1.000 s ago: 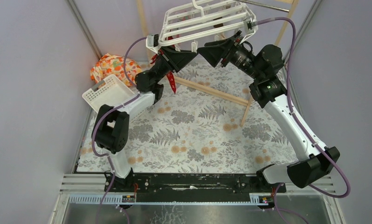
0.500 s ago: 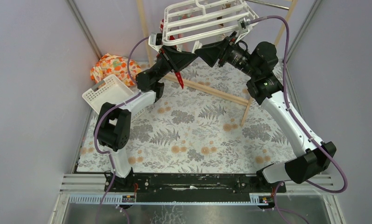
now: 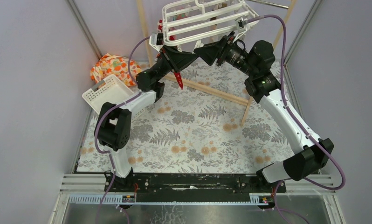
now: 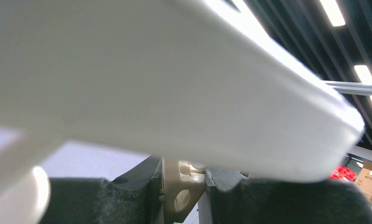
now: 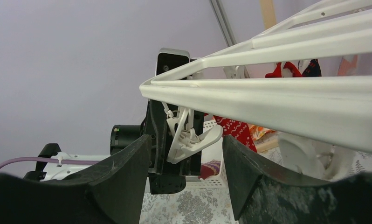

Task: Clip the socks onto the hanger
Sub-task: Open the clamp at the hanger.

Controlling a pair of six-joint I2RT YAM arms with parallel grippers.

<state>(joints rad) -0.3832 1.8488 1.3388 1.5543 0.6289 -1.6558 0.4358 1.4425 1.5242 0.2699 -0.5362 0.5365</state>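
Since a second ago the white plastic grid-frame hanger [image 5: 314,107] has barely moved in the overhead view. The right arm's forearm has swung leftward. The bright red patterned sock [image 3: 177,78] dangling under the left gripper [image 4: 182,186] has shifted slightly rightward.

One hanger hangs above the far half of the fern-printed worktop [image 3: 198,135], with both arms raised to its near edge. The left jaws are clamped on one small white plastic clip [image 4: 180,195], and the red sock hangs just below. I cannot tell whether that clip bites the sock.

The right gripper [image 5: 186,144] has its jaws well apart. They stand either side of a dangling clip [image 5: 193,139] at the frame's corner and touch neither side of it.

At least four socks show from the right wrist. The patterned red one is low behind that clip. A second red sock [image 5: 284,70] and a dark sock [image 5: 312,67] lie beyond the far bars.

One white slotted basket [image 3: 108,92] and one orange floral cloth bundle [image 3: 110,65] sit at the worktop's left. One wooden pole rack [image 3: 212,91] stands behind.
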